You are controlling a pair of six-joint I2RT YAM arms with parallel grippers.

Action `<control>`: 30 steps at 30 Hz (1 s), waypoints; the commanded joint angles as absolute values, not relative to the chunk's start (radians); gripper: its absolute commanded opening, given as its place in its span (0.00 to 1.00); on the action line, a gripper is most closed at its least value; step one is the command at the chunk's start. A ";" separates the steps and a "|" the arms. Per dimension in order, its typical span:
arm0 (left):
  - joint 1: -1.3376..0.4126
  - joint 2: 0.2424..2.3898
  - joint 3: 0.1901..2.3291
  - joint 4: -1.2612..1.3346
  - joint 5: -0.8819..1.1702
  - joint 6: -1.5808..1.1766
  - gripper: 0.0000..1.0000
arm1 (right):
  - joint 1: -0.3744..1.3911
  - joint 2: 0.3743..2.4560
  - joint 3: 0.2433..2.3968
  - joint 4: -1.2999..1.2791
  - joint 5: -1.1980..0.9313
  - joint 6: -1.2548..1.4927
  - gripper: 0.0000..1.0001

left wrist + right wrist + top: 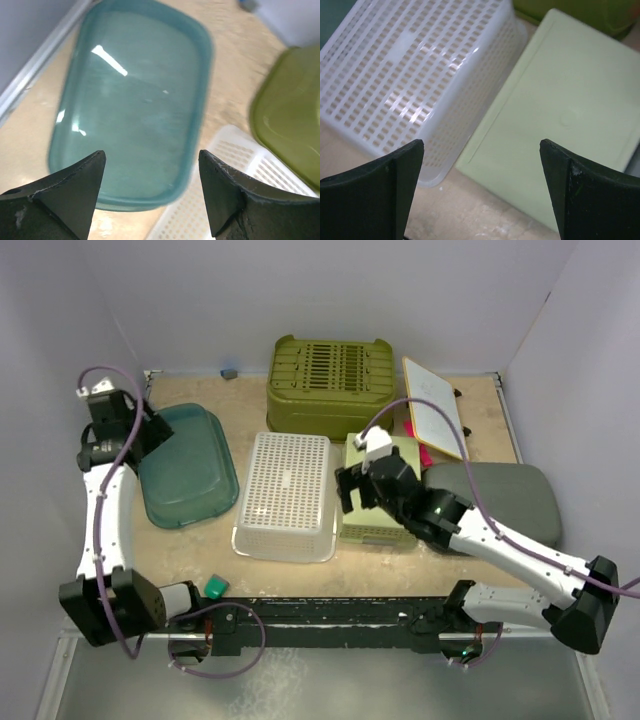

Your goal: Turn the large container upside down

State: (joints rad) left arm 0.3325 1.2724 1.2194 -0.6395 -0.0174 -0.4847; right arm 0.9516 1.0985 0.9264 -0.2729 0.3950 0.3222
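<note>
Several containers rest bottom-up on the table. An olive slotted crate (pixel 330 383) stands at the back, and a white perforated basket (pixel 286 492) lies in the middle. A teal tub (pixel 187 465) is on the left, a light green box (pixel 378 502) is beside the basket, and a grey tub (pixel 505 502) is on the right. My left gripper (pixel 152 430) is open and empty above the teal tub's far end (pixel 135 100). My right gripper (pixel 346 490) is open and empty above the gap between the basket (pixel 415 65) and the green box (pixel 560 125).
A white board (pixel 432 406) leans behind the green box, over something pink. A small green block (pixel 214 587) lies at the front edge and a small grey piece (pixel 229 371) lies by the back wall. White walls enclose the table on three sides.
</note>
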 commanded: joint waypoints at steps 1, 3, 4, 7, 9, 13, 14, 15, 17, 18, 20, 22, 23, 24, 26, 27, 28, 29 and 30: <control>0.108 1.171 1.251 -0.618 -0.108 -0.540 0.73 | 0.772 1.097 1.015 -0.329 0.383 0.322 1.00; -0.014 1.148 1.240 -0.631 -0.191 -0.557 0.73 | 0.686 1.074 0.994 -0.306 0.303 0.358 1.00; -0.072 1.138 1.228 -0.636 -0.214 -0.561 0.73 | 0.642 1.062 0.979 -0.294 0.257 0.381 1.00; -0.251 1.100 1.155 -0.659 -0.300 -0.544 0.74 | 0.528 1.023 0.929 -0.260 0.113 0.487 1.00; -0.310 1.056 1.085 -0.679 -0.345 -0.535 0.74 | 0.484 0.991 0.890 -0.240 0.079 0.527 1.00; -0.332 0.914 0.944 -0.694 -0.392 -0.526 0.75 | 0.471 0.905 0.836 -0.229 0.159 0.557 1.00; -0.332 0.870 0.928 -0.683 -0.403 -0.538 0.75 | 0.471 0.890 0.823 -0.224 0.180 0.560 1.00; -0.331 0.834 0.907 -0.655 -0.397 -0.536 0.75 | 0.471 0.876 0.813 -0.219 0.198 0.564 1.00; -0.332 0.776 0.889 -0.621 -0.435 -0.551 0.75 | 0.471 0.859 0.799 -0.214 0.226 0.571 1.00; -0.331 0.760 0.884 -0.607 -0.458 -0.562 0.75 | 0.471 0.855 0.798 -0.219 0.235 0.575 1.00; -0.331 0.751 0.882 -0.577 -0.465 -0.558 0.75 | 0.471 0.850 0.801 -0.230 0.238 0.578 1.00; -0.332 0.762 0.882 -0.550 -0.467 -0.556 0.76 | 0.471 0.839 0.796 -0.234 0.244 0.578 1.00; -0.331 0.773 0.883 -0.544 -0.473 -0.559 0.76 | 0.471 0.835 0.790 -0.235 0.250 0.578 1.00; -0.331 0.788 0.886 -0.542 -0.482 -0.570 0.76 | 0.471 0.830 0.784 -0.235 0.261 0.579 1.00; -0.331 0.823 0.899 -0.549 -0.496 -0.584 0.76 | 0.471 0.818 0.771 -0.235 0.274 0.582 1.00; -0.332 0.841 0.911 -0.556 -0.499 -0.589 0.76 | 0.471 0.814 0.765 -0.233 0.280 0.586 1.00; -0.332 0.855 0.917 -0.559 -0.502 -0.592 0.76 | 0.471 0.812 0.762 -0.233 0.283 0.588 1.00; -0.332 0.869 0.922 -0.562 -0.505 -0.594 0.76 | 0.471 0.811 0.758 -0.232 0.285 0.592 1.00; -0.332 0.880 0.926 -0.566 -0.509 -0.592 0.76 | 0.470 0.810 0.757 -0.232 0.286 0.593 1.00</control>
